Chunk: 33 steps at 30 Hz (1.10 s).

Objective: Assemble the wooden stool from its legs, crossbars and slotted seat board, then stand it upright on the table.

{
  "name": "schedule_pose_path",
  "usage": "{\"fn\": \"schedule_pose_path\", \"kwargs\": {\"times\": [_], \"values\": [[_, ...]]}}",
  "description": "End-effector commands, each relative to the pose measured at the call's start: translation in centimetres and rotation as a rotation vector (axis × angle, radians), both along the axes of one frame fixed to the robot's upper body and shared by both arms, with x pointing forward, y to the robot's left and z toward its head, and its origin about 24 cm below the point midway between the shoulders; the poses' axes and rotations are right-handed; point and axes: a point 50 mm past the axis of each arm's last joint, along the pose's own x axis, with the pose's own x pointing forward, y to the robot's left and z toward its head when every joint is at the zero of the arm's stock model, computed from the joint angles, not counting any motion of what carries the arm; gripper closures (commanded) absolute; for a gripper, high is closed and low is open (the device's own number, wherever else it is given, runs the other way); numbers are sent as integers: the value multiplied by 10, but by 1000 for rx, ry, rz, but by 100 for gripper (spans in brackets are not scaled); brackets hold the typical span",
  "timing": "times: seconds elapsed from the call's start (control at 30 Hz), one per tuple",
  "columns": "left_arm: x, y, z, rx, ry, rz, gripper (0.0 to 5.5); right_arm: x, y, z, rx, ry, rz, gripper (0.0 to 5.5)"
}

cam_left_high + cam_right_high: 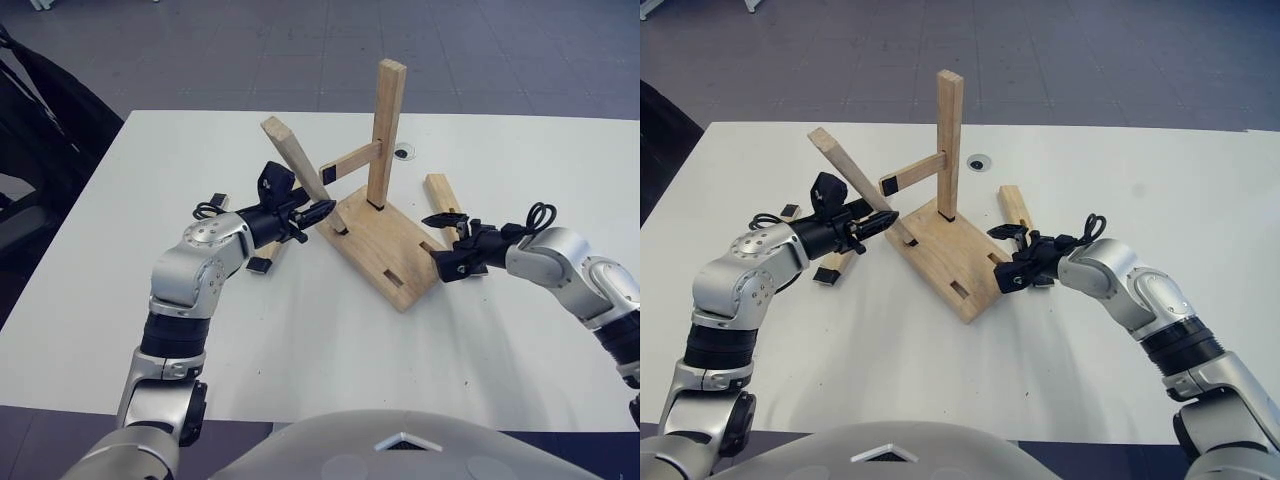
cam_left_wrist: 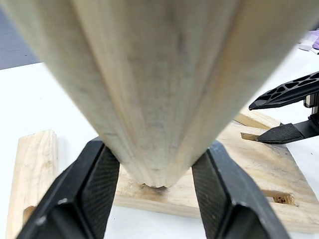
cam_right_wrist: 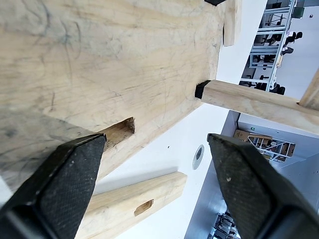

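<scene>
The slotted seat board (image 1: 378, 252) lies tilted on the white table. One leg (image 1: 386, 128) stands upright in a slot, with a crossbar (image 1: 352, 160) sticking out to its left. My left gripper (image 1: 322, 212) is shut on a second, leaning leg (image 1: 296, 165), whose lower end meets the board's left edge (image 2: 149, 183). At the board's right edge, my right gripper (image 1: 446, 243) stands open, its fingers (image 3: 65, 184) straddling the edge beside an empty slot (image 3: 122, 130). Both ends of the board thus have a gripper by them.
A loose leg (image 1: 441, 194) lies on the table behind the right gripper. More loose wooden pieces with black ends (image 1: 831, 268) lie under my left forearm. A round grommet hole (image 1: 403, 153) sits at the back. The table's front half is free.
</scene>
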Motion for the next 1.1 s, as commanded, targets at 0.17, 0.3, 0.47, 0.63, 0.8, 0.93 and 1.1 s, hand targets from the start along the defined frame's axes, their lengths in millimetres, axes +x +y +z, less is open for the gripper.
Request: {"fn": "schedule_pose_path", "kwargs": {"times": [0.17,0.3,0.47,0.63,0.8,0.93,1.1], "values": [[-19,22,-73,259,462,47,345,-30,-3,-45,-96,213,0,172],[-25,24,-81,310,523,25,345,-32,-2,-45,-92,214,-1,172],[-16,24,-78,347,508,22,345,-29,5,-35,23,232,-68,172],[-8,27,-75,405,452,12,345,6,35,62,652,318,-318,172],[-6,30,-72,427,391,19,345,59,6,113,841,194,-558,172],[-6,29,-72,420,378,17,345,99,-23,108,756,107,-692,226],[-8,26,-71,404,362,5,345,143,-14,98,784,56,-763,317]]}}
